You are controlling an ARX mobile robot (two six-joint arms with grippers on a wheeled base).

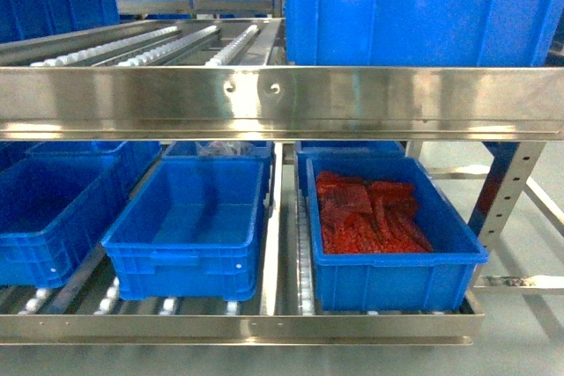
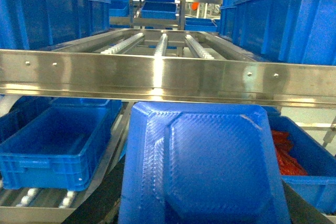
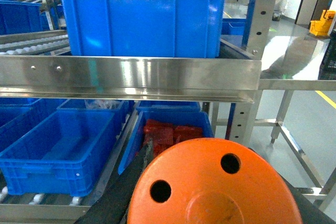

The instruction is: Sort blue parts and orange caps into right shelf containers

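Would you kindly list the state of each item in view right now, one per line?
Right lower crate: holds red-orange pieces.
Middle lower crate: looks empty.
Left lower crate: inside not visible.
Upper right crate: on the top shelf, contents hidden.
Blue part: carried at the left tool, its fingers out of view.
Orange cap: carried at the right tool, its fingers out of view.

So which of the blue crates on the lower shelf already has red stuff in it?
The rightmost crate on the lower shelf, filled with red-orange pieces. The crate left of it looks empty inside.
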